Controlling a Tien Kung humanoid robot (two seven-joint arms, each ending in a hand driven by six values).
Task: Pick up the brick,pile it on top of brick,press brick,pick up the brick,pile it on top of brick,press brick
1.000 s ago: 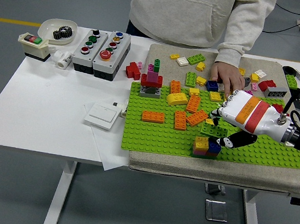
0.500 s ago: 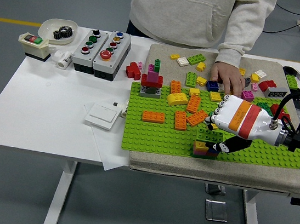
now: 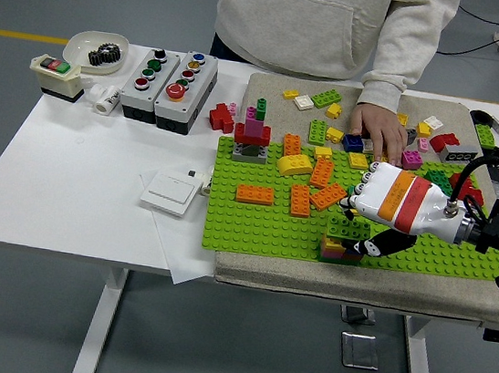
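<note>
From my seat I take the green baseplate (image 3: 263, 225) as my reference — it lies on a grey mat (image 3: 271, 90) on the white table (image 3: 66, 181). At the baseplate's near edge, right of its middle, stands a small stack of bricks (image 3: 341, 247) with yellow, red and blue showing, and a green brick (image 3: 348, 227) sits on top of it. My right hand (image 3: 385, 204), white with an orange and a red band, reaches in from the right over the baseplate; its fingers are curled down around the green brick, the black thumb (image 3: 379, 247) against the stack's right side, so the hand is gripping that brick on the pile. The left hand is not in the frame. On the baseplate's middle lie loose orange bricks (image 3: 308, 194) and a yellow curved piece (image 3: 295, 165), and at its far left corner stands a small tower of grey, red and magenta bricks (image 3: 252, 136). Beyond the baseplate's far edge a person in a light hoodie stands — one hand (image 3: 376, 130) rests flat on the mat among scattered bricks. Left of the baseplate I see a white wall switch (image 3: 170, 193) on paper, two grey button boxes (image 3: 172, 75) and a white bowl holding a black gear (image 3: 96, 45).
</note>
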